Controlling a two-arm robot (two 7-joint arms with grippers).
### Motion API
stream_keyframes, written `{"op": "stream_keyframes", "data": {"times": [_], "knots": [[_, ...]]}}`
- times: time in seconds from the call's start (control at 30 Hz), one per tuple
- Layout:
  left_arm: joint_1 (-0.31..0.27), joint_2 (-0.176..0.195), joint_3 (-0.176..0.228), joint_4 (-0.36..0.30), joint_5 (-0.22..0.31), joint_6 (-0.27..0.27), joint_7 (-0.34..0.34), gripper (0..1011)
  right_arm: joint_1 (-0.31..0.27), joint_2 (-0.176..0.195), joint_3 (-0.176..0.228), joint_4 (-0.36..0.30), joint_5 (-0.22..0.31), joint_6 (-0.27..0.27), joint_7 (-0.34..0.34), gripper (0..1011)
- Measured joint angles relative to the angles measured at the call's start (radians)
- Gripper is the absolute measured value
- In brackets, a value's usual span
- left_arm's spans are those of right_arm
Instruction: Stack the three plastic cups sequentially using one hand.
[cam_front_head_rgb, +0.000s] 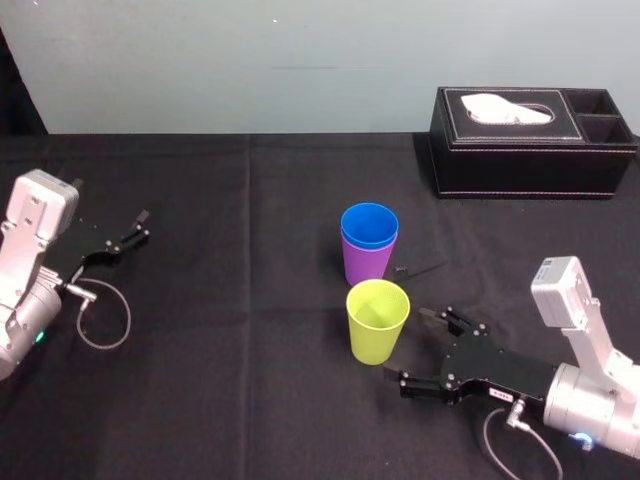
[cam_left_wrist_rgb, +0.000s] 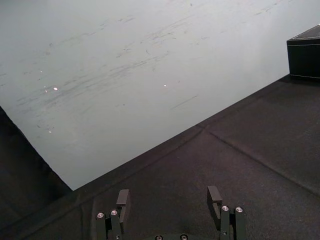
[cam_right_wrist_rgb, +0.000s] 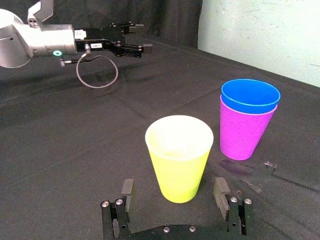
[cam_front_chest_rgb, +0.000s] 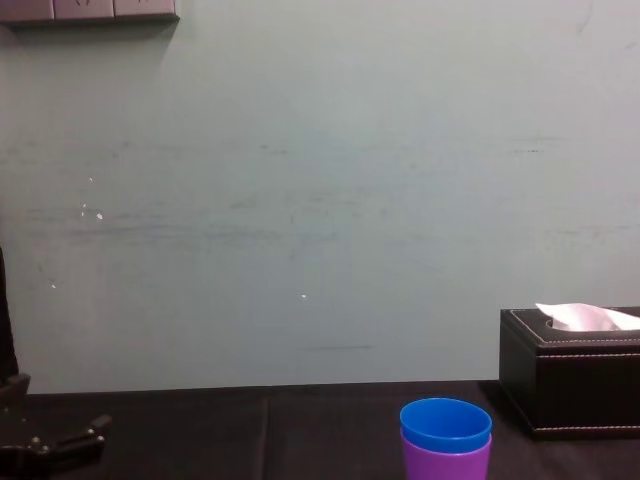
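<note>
Right claw low over bench, released, fingers spread. Yellow cup upright just ahead of them, in line with the gap. Blue cup nested in purple cup, beyond the yellow, farther from claw. Left claw released, parked well apart, far side of cups.

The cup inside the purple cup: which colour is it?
Blue cup, best seen in right wrist view.

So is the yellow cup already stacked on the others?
No, the yellow cup stands alone, apart from the blue cup nested in the purple cup.
</note>
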Motion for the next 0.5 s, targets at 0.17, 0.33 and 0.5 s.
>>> {"op": "stream_keyframes", "data": {"times": [0.17,0.33,0.5], "knots": [[0.0,0.0,0.0,0.0,0.0,0.0,0.0,1011,0.009,-0.011,-0.006,0.009,-0.001,0.008,-0.002,1003],[0.0,0.0,0.0,0.0,0.0,0.0,0.0,1011,0.026,-0.026,-0.014,0.024,-0.003,0.013,-0.004,1002],[0.0,0.0,0.0,0.0,0.0,0.0,0.0,1011,0.042,-0.04,-0.023,0.039,-0.005,0.019,-0.004,1002]]}}
